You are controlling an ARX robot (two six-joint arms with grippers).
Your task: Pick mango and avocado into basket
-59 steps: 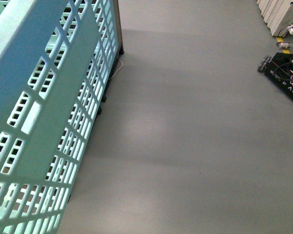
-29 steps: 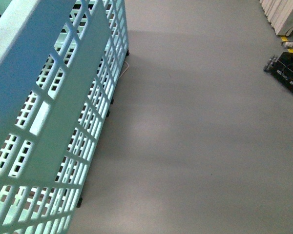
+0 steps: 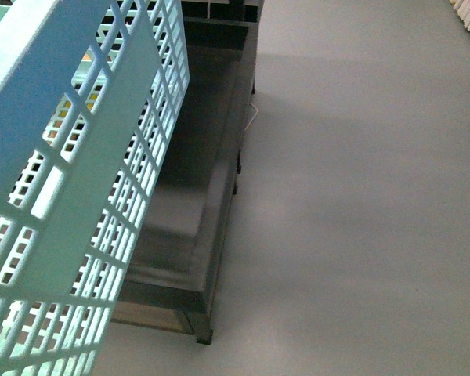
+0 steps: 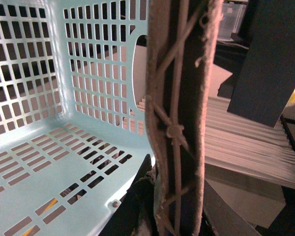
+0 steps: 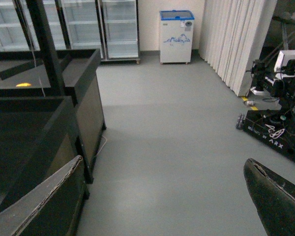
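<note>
**Left wrist view: basket handle clamped in L gripper; R gripper open above the floor**

The basket (image 4: 34,147) is held at the L gripper (image 4: 179,209). Its brown lattice handle (image 4: 179,98) runs straight out btwn the two dark fingers (image 4: 137,201), which press on it from both sides, so the L gripper is closed on the handle. Beyond the fingers the basket's pale teal slotted bottom & walls face the camera. A yellow patch (image 4: 50,206) shows thru one bottom slot, from under the basket; can't tell what it is. On the handle's other side, away from the basket body, are a pale ribbed shelf (image 4: 246,142) & a dark post (image 4: 270,59).

Front view shows no arm. The basket's slotted side wall (image 3: 70,196) fills the robot's left part, tilted. A dark metal display stand (image 3: 196,227) sits just below & beside it on the grey floor (image 3: 360,235).

The R gripper (image 5: 163,164) has its finger tips (image 5: 44,201) spread wide w/ only floor btwn them, so it is open & holds nothing. Dark display bins (image 5: 49,113) stand on one finger's side. A small yellow item (image 5: 23,84) lies in a farther bin, too small to name. Well ahead of the gripper are glass-door fridges (image 5: 118,27) & a white chest freezer (image 5: 176,37) w/ a blue lid. On the other finger's side are a white slatted curtain (image 5: 236,39) & another ARX base (image 5: 273,130).
</note>
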